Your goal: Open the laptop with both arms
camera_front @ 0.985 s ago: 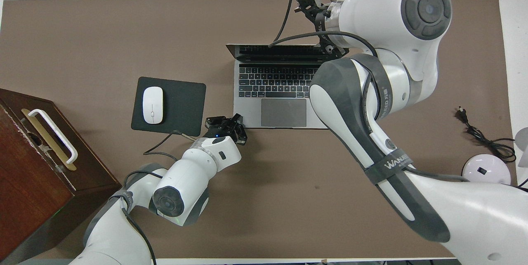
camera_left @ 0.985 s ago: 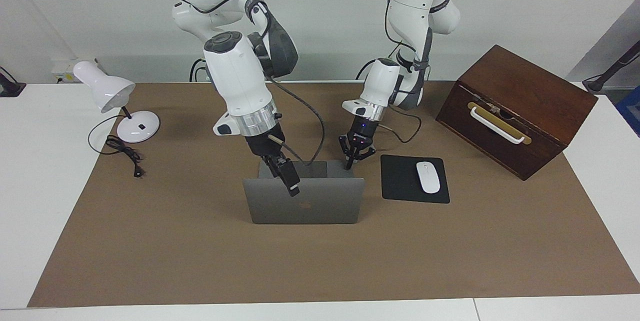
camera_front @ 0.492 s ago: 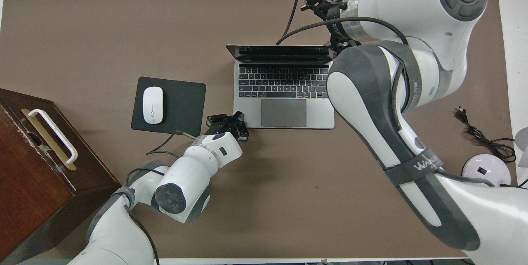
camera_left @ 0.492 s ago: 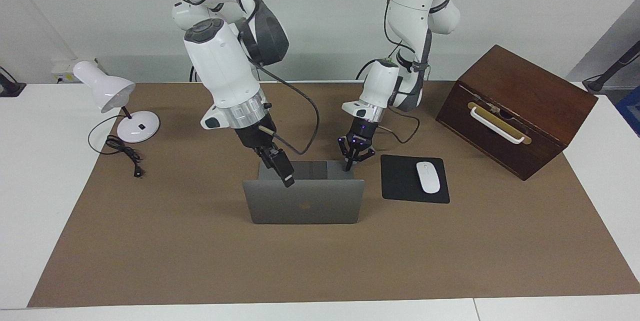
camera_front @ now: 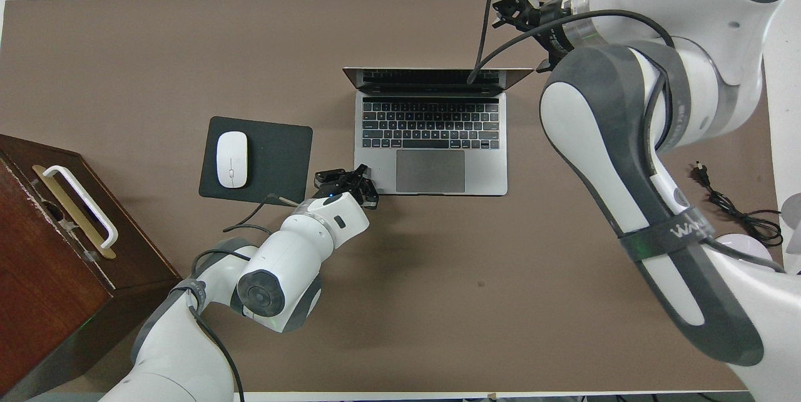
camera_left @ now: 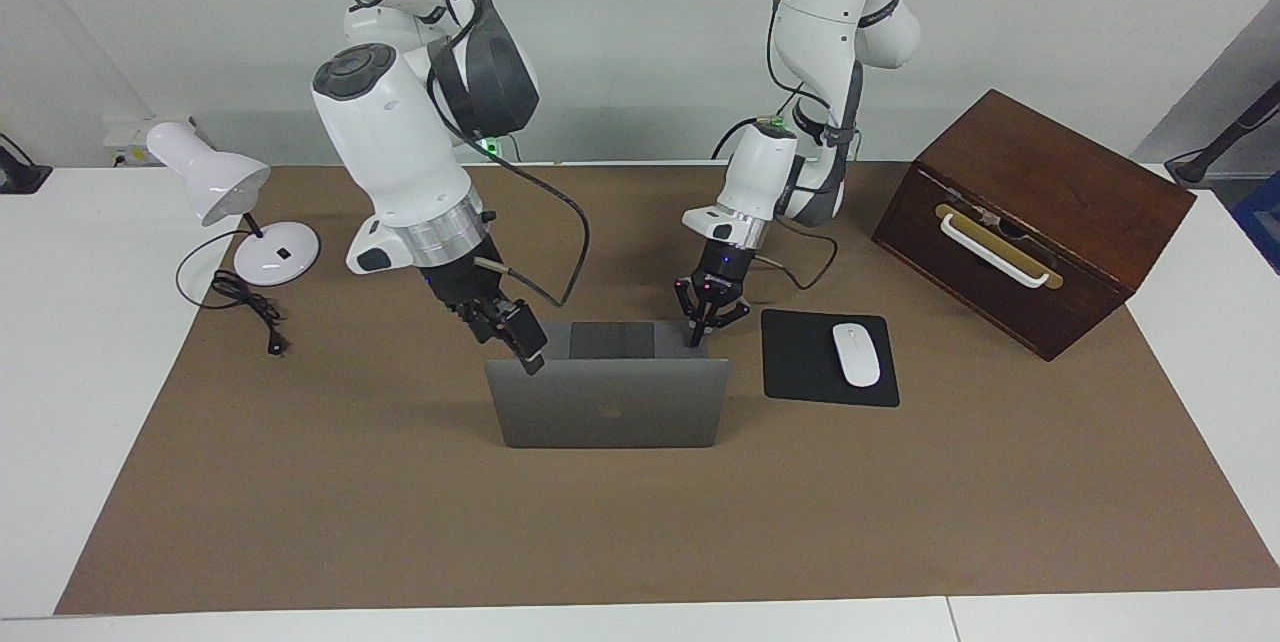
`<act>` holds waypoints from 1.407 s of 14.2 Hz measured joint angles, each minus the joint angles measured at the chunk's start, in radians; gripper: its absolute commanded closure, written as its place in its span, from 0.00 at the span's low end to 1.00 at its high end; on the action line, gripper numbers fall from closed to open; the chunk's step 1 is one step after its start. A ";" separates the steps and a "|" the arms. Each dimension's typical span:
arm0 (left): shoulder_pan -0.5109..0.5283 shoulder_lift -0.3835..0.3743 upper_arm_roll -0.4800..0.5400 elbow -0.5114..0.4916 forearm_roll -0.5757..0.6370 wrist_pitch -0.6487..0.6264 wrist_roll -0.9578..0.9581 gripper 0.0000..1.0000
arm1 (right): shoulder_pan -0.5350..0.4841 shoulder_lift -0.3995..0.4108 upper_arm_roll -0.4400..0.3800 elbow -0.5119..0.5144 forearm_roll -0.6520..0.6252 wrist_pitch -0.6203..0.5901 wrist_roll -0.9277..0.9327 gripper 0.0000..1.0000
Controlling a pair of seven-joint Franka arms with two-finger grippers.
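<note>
Laptop (camera_left: 608, 410) stood open mid-counter (camera_left: 1000, 512), lid upright, hinge running along the back of the base. Left gripper (camera_left: 698, 330), fingers pinched shut and empty, pressed its base corner. Right gripper (camera_left: 527, 354), fingers spread and empty, hung at the lid's top corner.

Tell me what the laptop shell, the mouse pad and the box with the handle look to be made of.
The laptop looks like matte silver-grey metal, probably aluminium: even dull sheen, thin rigid lid. The mouse pad looks like soft black fabric or rubber: flat, no glare. The box looks like dark-stained wood with a satin finish; its handle seems white plastic or painted metal on a brass-coloured plate.
</note>
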 measured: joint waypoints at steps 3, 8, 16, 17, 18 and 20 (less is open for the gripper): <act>0.006 -0.028 0.006 0.029 0.000 -0.091 -0.017 1.00 | -0.001 -0.030 -0.032 0.001 -0.027 -0.071 -0.159 0.00; 0.027 -0.143 0.010 0.062 0.000 -0.295 -0.020 1.00 | -0.006 -0.085 -0.075 0.002 -0.101 -0.155 -0.384 0.00; 0.109 -0.304 0.020 0.230 -0.001 -0.831 -0.018 1.00 | -0.017 -0.151 -0.173 0.003 -0.131 -0.230 -0.686 0.00; 0.128 -0.315 0.021 0.262 -0.001 -0.900 -0.013 1.00 | -0.018 -0.157 -0.189 0.003 -0.132 -0.231 -0.728 0.00; 0.149 -0.326 0.022 0.295 0.000 -0.965 -0.006 1.00 | -0.021 -0.164 -0.203 0.003 -0.132 -0.233 -0.762 0.00; 0.200 -0.348 0.023 0.358 0.000 -1.097 0.031 1.00 | -0.036 -0.178 -0.210 0.001 -0.132 -0.267 -0.802 0.00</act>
